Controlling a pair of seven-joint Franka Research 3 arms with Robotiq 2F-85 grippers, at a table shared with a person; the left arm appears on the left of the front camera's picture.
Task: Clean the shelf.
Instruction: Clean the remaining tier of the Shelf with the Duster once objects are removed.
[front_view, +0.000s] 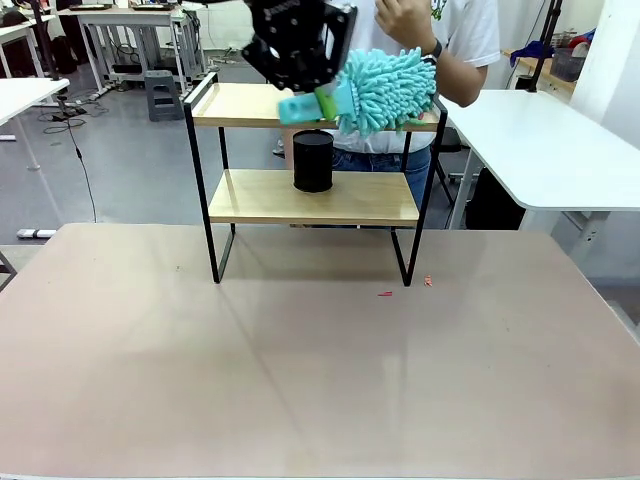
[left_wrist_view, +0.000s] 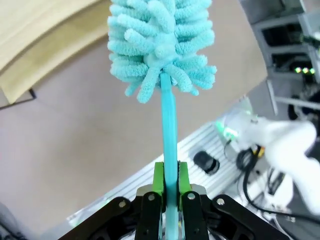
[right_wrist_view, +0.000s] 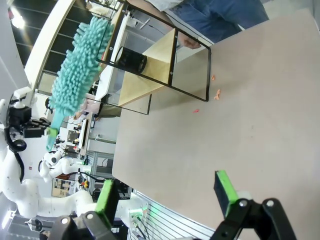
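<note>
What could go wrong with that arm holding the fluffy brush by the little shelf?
The left gripper pinches the fluffy teal duster only by its thin handle, so pressing on the shelf might twist it or make it slip. The black cylinder stands on the lower board; a sweep there could knock it over. A person stands right behind the shelf, so a wide swing may brush them.

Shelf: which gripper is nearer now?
Left. The left gripper holds the duster at the top of the shelf; the right gripper hangs open across the table, well away.
</note>
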